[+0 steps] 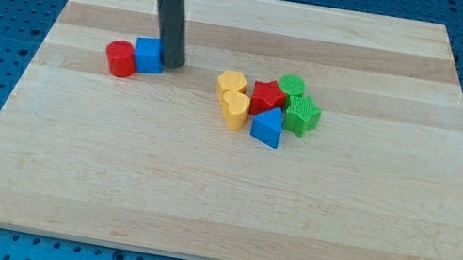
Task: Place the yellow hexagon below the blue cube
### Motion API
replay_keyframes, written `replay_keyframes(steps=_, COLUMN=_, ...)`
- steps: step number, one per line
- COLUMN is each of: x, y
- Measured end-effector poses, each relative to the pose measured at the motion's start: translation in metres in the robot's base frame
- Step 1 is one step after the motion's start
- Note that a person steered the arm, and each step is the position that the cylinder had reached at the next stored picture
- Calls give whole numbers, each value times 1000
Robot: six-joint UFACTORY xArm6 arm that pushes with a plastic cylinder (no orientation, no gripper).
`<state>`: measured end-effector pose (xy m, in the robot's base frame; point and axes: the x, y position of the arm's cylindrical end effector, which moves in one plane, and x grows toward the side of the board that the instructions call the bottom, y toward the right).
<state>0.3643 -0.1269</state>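
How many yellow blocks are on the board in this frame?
2. The yellow hexagon sits at the cluster's left edge; the yellow heart-like block lies just below it, touching. None seems hidden.

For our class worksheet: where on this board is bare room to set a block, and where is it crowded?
Bare: the board below the blue cube and red cylinder, and the view's bottom and right. Crowded: the cluster around the red block; my tip touches the cube's right.

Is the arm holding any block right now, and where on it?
Nothing is held. My tip stands at the right side of the blue cube; the yellow hexagon lies apart, untouched.
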Motion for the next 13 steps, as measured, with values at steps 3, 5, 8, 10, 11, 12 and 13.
replay_keyframes(steps=3, x=2, y=-70)
replay_keyframes(steps=5, x=1, y=16)
replay_keyframes(steps=8, x=12, y=199)
replay_keyframes(steps=10, x=35, y=200)
replay_keyframes(steps=11, x=36, y=163)
replay_keyframes(steps=12, x=37, y=125)
replay_keyframes(steps=13, x=37, y=97)
